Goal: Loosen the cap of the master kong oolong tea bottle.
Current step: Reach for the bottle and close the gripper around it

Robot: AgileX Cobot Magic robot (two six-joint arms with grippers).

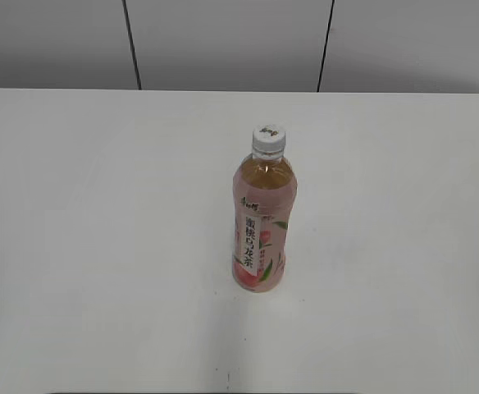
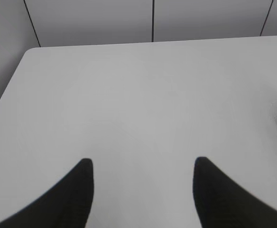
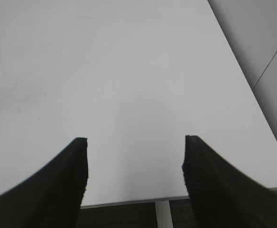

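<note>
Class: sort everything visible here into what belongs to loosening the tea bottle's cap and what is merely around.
Belongs: cap; master kong oolong tea bottle; left gripper and right gripper, jaws apart.
Merely around: white table; grey wall panels.

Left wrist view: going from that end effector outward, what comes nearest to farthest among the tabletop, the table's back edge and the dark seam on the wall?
1. tabletop: directly under and ahead of the left end effector, whose fingers are spread apart.
2. back edge: straight ahead, where the table ends.
3. dark seam: on the wall beyond that edge, top centre.
</note>
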